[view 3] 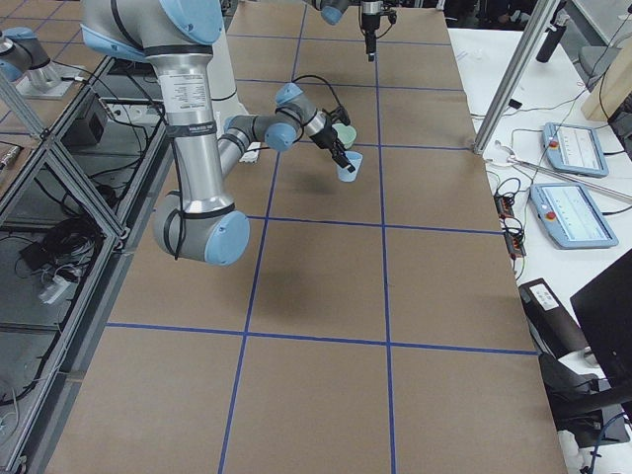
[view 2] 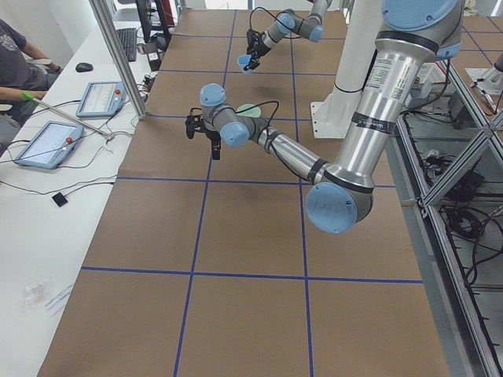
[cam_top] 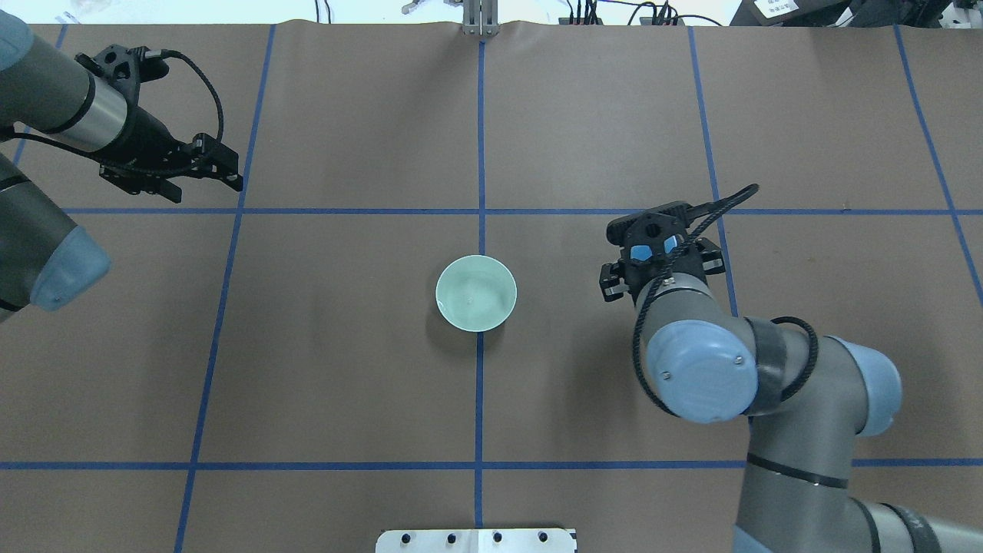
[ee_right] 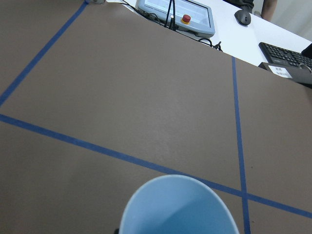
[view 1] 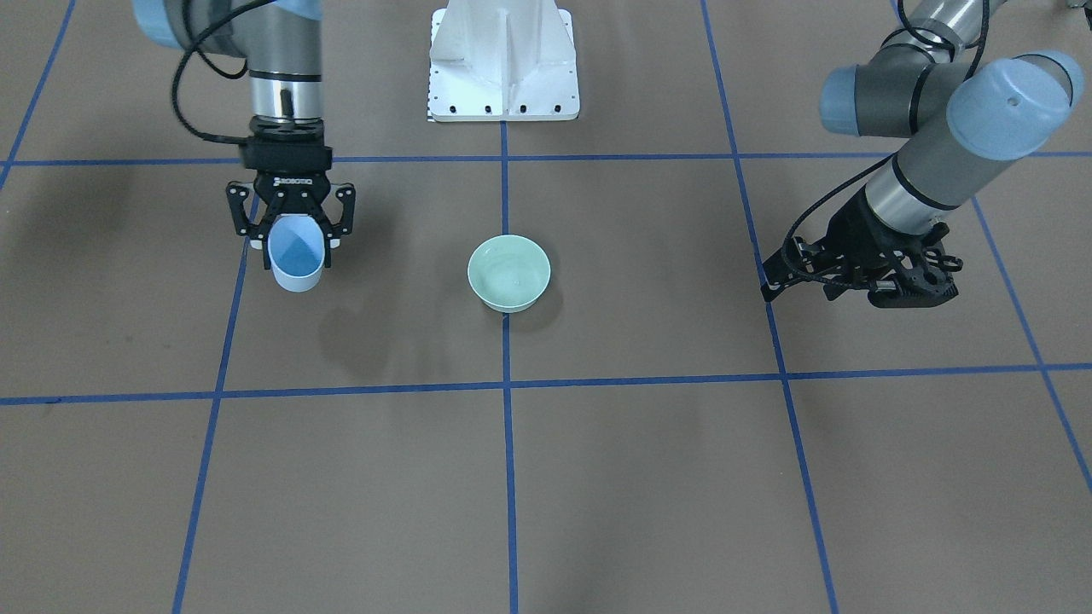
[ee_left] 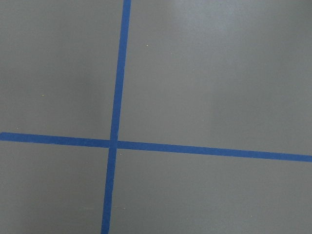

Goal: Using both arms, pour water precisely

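My right gripper (view 1: 296, 243) is shut on a pale blue cup (view 1: 296, 256) and holds it roughly upright above the table, to the robot's right of the pale green bowl (view 1: 508, 273). The cup's rim fills the bottom of the right wrist view (ee_right: 178, 204) and peeks through the gripper from overhead (cam_top: 651, 250). The bowl (cam_top: 476, 293) stands at the table's middle on a blue tape line. I cannot make out water in the cup or the bowl. My left gripper (cam_top: 203, 184) is open and empty, far off to the bowl's other side (view 1: 827, 290).
The white bolted pedestal (view 1: 503, 60) stands at the robot's edge of the table. Blue tape lines (ee_left: 114, 144) grid the brown table. Operator tablets (view 2: 47, 143) and a seated person (view 2: 16, 63) are on the white bench along the far side.
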Controlling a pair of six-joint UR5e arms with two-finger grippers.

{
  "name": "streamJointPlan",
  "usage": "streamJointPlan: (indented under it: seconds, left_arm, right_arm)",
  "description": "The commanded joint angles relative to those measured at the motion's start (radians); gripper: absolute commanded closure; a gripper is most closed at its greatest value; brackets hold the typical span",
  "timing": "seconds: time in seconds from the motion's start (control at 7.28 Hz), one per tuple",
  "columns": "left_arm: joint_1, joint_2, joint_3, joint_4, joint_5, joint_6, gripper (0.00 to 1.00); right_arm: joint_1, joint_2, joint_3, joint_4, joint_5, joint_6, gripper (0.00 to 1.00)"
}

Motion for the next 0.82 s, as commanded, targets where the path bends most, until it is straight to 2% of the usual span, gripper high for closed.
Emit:
streamJointPlan:
  seconds: [0.0,0.14,0.27,0.55,0.69]
  left_arm:
    - [0.0,-0.001,-0.003,0.0,0.002,-0.001,0.0]
    - [0.0,-0.002,-0.006,0.0,0.002,-0.001,0.0]
    - [0.0,-0.001,-0.015,0.0,0.002,-0.012,0.0]
    - [0.002,-0.001,-0.03,0.0,0.002,-0.046,0.0]
    - [0.002,0.001,-0.03,0.0,0.003,-0.046,0.0]
  right_arm:
    - [0.125,-0.234,-0.143,0.545,0.137,-0.012,0.89]
    - [0.218,-0.262,-0.248,0.737,0.28,-0.02,0.89]
    - [0.285,-0.27,-0.296,0.778,0.347,-0.022,0.88]
    - [0.336,-0.298,-0.313,0.782,0.354,-0.026,0.87]
    - [0.353,-0.319,-0.321,0.779,0.328,-0.022,0.86]
